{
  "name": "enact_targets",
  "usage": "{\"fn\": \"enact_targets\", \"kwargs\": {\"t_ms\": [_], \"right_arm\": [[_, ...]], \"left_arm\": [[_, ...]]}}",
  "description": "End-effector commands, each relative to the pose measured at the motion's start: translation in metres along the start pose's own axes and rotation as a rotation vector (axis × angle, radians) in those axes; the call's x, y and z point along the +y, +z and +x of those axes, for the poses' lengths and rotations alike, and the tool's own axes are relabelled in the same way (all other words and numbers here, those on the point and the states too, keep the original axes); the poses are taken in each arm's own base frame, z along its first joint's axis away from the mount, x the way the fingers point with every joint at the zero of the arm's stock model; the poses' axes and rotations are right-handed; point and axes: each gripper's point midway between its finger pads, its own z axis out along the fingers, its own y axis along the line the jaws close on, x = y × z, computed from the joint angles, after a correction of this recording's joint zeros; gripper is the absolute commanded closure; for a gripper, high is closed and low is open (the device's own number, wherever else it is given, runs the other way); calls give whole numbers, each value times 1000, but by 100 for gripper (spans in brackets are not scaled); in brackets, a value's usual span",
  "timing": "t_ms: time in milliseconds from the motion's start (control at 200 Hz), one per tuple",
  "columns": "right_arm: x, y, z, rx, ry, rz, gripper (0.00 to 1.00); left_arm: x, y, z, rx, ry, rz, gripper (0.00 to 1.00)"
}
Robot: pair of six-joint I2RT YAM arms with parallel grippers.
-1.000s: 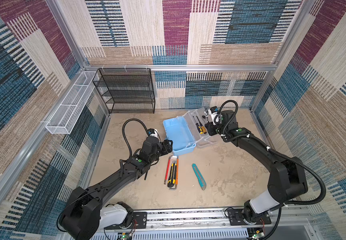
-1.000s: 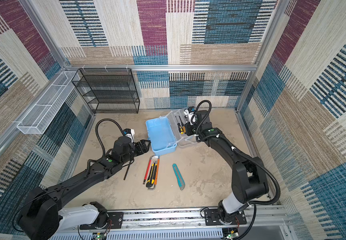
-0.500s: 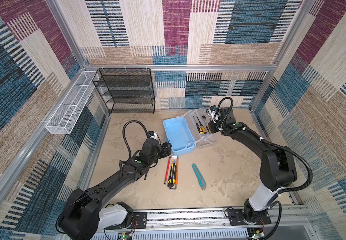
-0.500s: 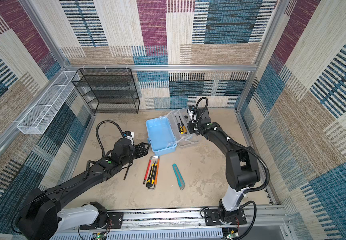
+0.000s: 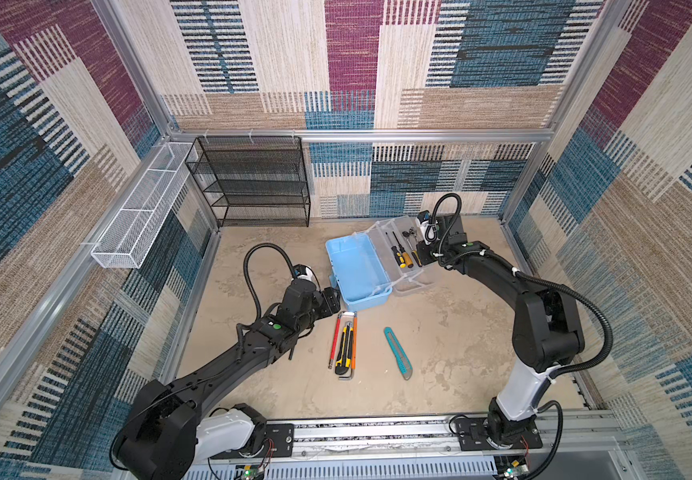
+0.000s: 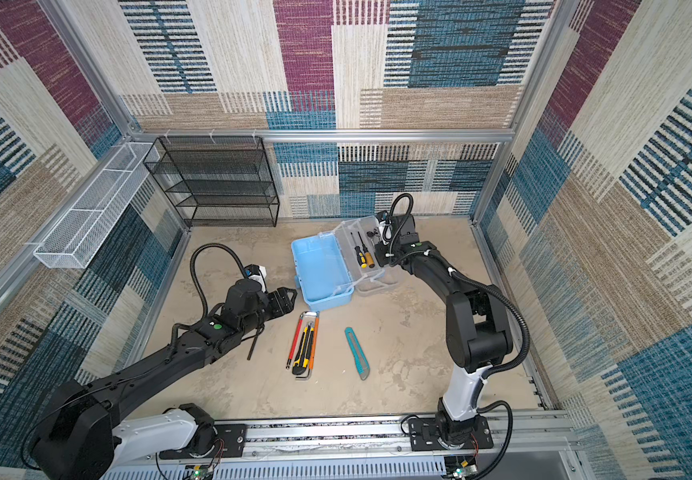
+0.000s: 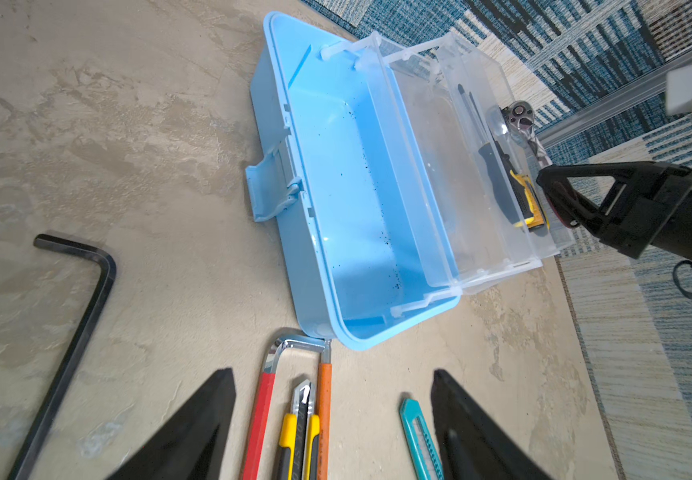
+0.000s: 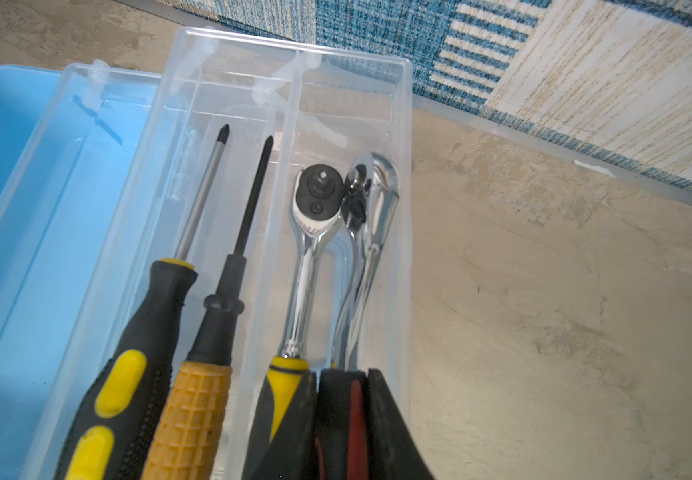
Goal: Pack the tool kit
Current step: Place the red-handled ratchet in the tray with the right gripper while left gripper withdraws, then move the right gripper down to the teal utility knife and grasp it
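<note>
Box point(image 5: 354, 266), light blue and open, sits by the far edge of the bench point(image 5: 460, 353), right of its middle. Black specks dot its bare floor. The latch point(image 7: 269, 191) hangs on the long wall away from the clear lid point(image 8: 232, 83), which lies folded out toward the right edge.

One lid compartment holds a black screwdriver point(image 8: 136, 374) and an orange screwdriver point(image 8: 198, 415) side by side, both handles cut off in the right wrist view. The next holds a yellow ratchet point(image 8: 315, 208) and a second ratchet point(image 8: 373, 216), heads touching.

The right fingers point(image 8: 385, 415) are pinched on the second ratchet's handle; only a red strip of it shows between them. In both top views the wrist hides these fingers.

On the bench just off the box's near end lie a red hex key point(image 5: 334, 340) and an orange hex key point(image 5: 354, 340), with a yellow knife point(image 5: 345, 351) between them. A teal knife point(image 5: 398, 353) lies apart, nearer the right edge. The left wrist view cuts off all four.

The left fingers point(image 7: 194, 428) are spread wide, holding nothing, well above the bench beside the box's near left corner. A black hex key point(image 6: 252, 343) lies partly under that arm.
</note>
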Motion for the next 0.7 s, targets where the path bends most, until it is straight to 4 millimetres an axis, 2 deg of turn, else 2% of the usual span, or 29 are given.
{"fn": "enact_targets", "kwargs": {"t_ms": [0,311,381,531,696], "right_arm": [[-1,-3,-9,-28,14,1,76],[-5,-10,-14,-44,34,24,54],[-4,-16,-17,-59,45,22,51],[1,-32,-20,-105,76,-3,36],[12,-52,-12,-150,106,-53,23]], "left_arm": [[0,-1,-4,-23,14,0,22],[0,0,-3,-20,14,-1,22],[1,0,-2,-16,14,-3,22],[4,1,2,3,22,-16,22],[8,1,6,23,30,-32,22]]}}
